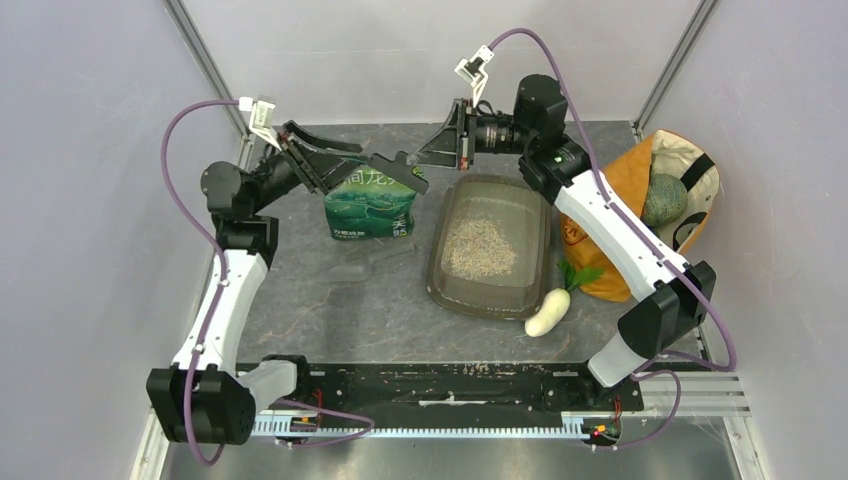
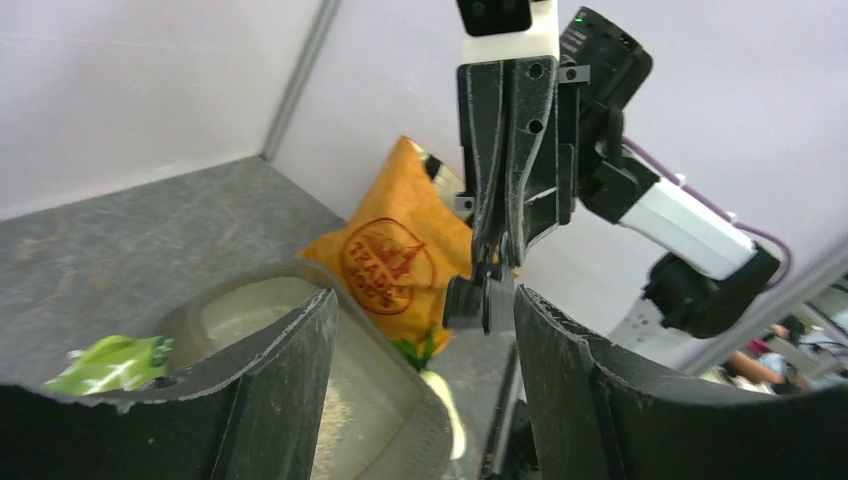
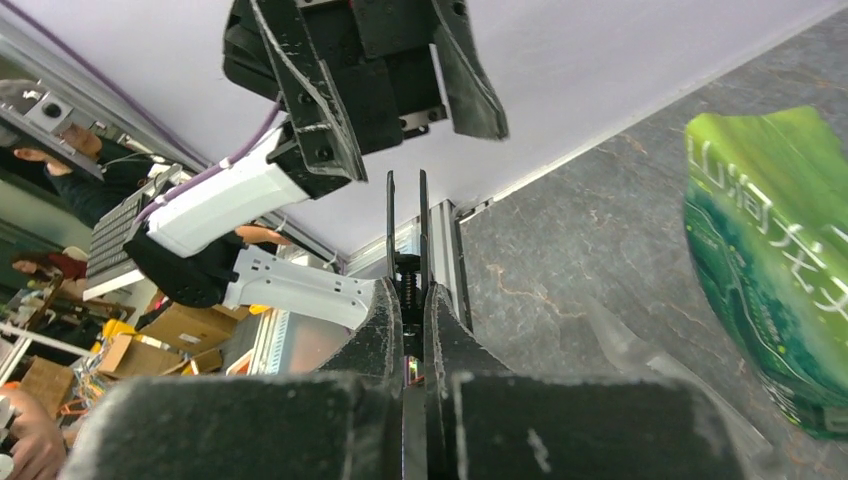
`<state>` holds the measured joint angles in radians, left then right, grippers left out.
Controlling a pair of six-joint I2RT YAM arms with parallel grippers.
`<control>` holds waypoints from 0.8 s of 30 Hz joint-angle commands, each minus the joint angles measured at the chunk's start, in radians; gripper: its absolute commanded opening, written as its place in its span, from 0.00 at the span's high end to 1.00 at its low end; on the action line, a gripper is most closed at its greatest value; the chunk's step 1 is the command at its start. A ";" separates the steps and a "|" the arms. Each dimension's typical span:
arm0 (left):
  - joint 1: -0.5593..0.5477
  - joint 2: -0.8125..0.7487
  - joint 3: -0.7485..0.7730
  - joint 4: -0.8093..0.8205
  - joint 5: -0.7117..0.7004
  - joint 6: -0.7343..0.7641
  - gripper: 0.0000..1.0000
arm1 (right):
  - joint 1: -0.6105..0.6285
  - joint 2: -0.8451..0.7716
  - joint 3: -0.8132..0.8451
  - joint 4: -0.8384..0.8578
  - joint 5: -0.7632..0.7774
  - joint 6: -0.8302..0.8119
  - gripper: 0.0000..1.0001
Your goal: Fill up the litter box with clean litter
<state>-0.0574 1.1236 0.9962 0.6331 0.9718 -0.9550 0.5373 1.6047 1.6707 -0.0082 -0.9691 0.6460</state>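
The litter box lies right of centre with a heap of clean litter inside. It also shows in the left wrist view, with litter on its floor. My left gripper is open and empty above the top of the green bag, jaws wide apart. My right gripper is shut on a flat black piece, raised just beyond the box's far left corner, its tip facing the left gripper. Its fingers almost touch. The left gripper hangs to the left of it.
An orange-and-cream fabric bag stands at the right with a green round vegetable inside. A white oval vegetable lies at the box's near right corner. A clear plastic scoop lies in front of the green bag.
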 commanded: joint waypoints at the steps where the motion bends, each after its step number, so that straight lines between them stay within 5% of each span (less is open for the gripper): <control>1: 0.052 -0.064 0.064 -0.173 -0.011 0.213 0.29 | -0.036 -0.012 0.056 -0.025 -0.008 -0.008 1.00; 5: 0.086 -0.028 0.210 -0.642 -0.001 0.731 0.28 | -0.074 0.021 0.142 -0.208 0.019 -0.196 1.00; 9: 0.088 0.099 0.435 -1.241 0.053 1.451 0.30 | -0.119 0.101 0.307 -0.507 0.032 -0.555 1.00; 12: 0.090 0.189 0.515 -1.436 -0.006 1.768 0.32 | -0.133 0.160 0.406 -0.691 0.072 -0.836 1.00; 16: 0.091 0.279 0.549 -1.496 -0.039 1.995 0.34 | -0.147 0.207 0.452 -0.771 0.090 -1.035 1.00; 24: 0.088 0.477 0.682 -1.521 -0.038 2.116 0.35 | -0.146 0.335 0.545 -0.815 0.109 -1.233 1.00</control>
<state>0.0288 1.5475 1.5665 -0.8368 0.9203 0.9859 0.3897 1.8870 2.1254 -0.7818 -0.8757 -0.4267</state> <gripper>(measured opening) 0.652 0.036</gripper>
